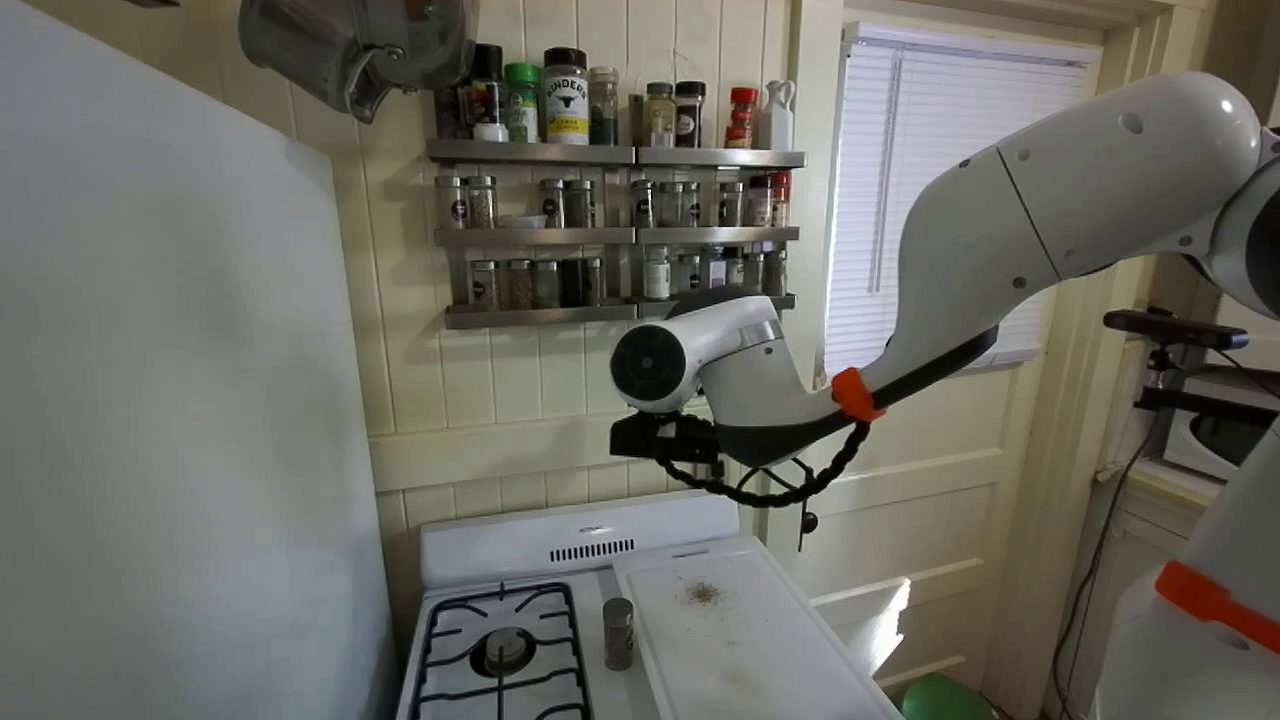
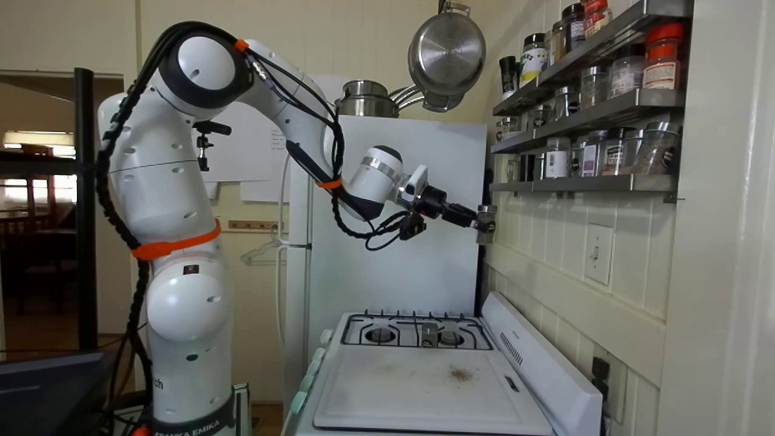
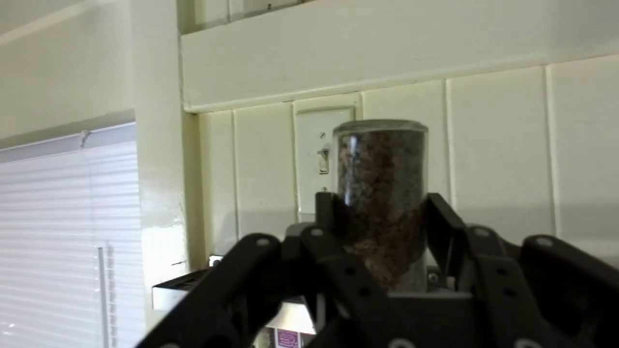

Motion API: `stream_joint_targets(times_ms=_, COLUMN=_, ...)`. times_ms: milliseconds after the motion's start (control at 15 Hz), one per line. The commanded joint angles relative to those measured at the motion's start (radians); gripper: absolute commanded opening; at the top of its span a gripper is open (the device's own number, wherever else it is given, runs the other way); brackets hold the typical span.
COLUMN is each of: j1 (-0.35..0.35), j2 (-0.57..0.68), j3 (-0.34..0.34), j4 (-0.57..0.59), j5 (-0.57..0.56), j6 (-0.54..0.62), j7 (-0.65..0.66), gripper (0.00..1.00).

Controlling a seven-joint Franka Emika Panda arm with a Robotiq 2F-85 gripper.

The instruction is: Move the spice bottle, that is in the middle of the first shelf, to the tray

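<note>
The spice bottle [image 3: 381, 183] is up in the air, held by its sides in the pincer [image 2: 485, 226] near the wall [image 3: 498, 145], close to upright, greyish cap on top; through the clear glass I can make out something dark reddish-brown filling much of it. Well below it lies the tray [image 2: 387, 393], broad, white and rectangular, flat on the stove [image 1: 480, 555], a dark slot near the end by the wall and a patch of brown specks [image 2: 460, 374] on it
</note>
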Motion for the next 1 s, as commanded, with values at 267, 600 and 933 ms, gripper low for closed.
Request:
stream_joint_targets(times_ms=267, j1=0.071, j2=0.081, j3=0.017, j4=0.005, j5=0.072, j6=-0.234, j7=0.176, gripper=0.23)
stream_joint_targets(times_ms=600, j1=0.079, j2=0.107, j3=0.004, j4=-0.009, j5=0.119, j6=-0.208, j7=0.21, gripper=0.23)
stream_joint_targets(times_ms=933, j1=0.081, j2=0.139, j3=0.003, j4=-0.034, j5=0.201, j6=-0.207, j7=0.149, gripper=0.23)
